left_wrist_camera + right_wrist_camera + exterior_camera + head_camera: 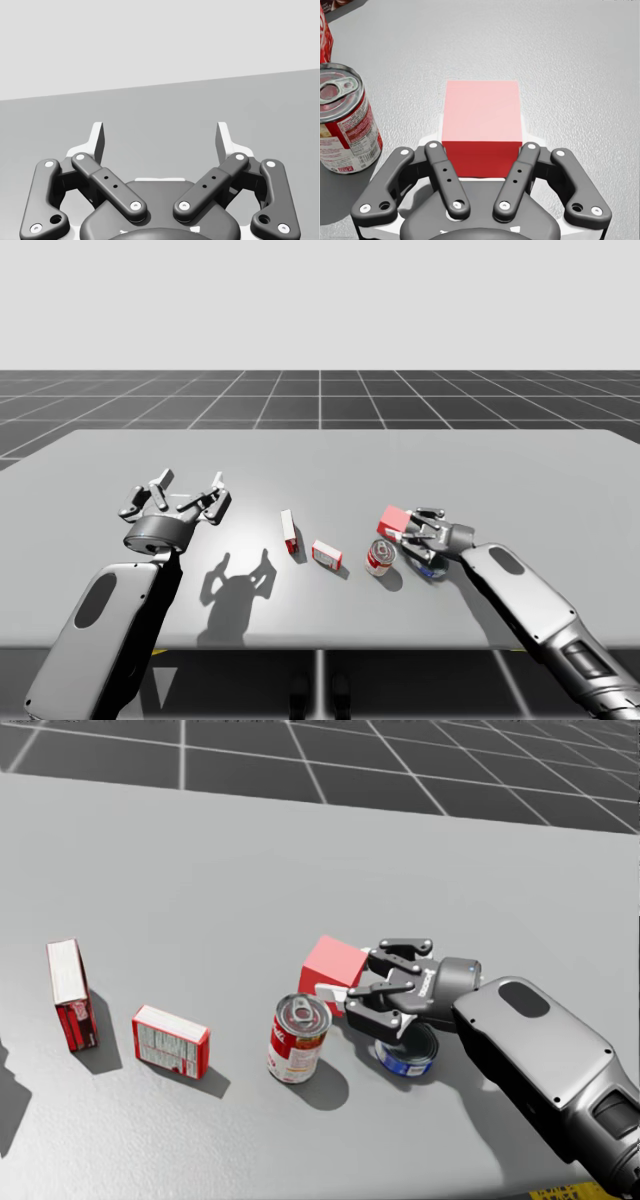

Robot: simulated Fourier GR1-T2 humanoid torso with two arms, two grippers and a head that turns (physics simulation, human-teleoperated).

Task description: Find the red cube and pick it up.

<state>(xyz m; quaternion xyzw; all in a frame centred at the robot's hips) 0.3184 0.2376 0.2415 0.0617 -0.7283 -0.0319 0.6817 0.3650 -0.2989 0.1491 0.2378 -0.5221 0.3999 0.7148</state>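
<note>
Two fingers of my right gripper [482,136] are closed on the cube [482,125], one pressing each side, as the right wrist view shows. The cube sits between them with its red front face toward the palm and its paler top face up. From the head view it looks tilted, one corner toward the red can [297,1040], which stands upright just beside it. I cannot tell whether the cube is off the table [320,455]. A low blue can [408,1058] lies under that gripper's wrist, partly hidden by it.

Further toward my left arm are two red boxes. The lower box [171,1040] stands on a long narrow side near the red can, and the upright box [70,993] stands on end just past it, apart from it.

My left gripper [188,490] hangs over the table's left part, well apart from everything else, its fingers spread wide with nothing between them. Its shadow falls on the table beside it.
</note>
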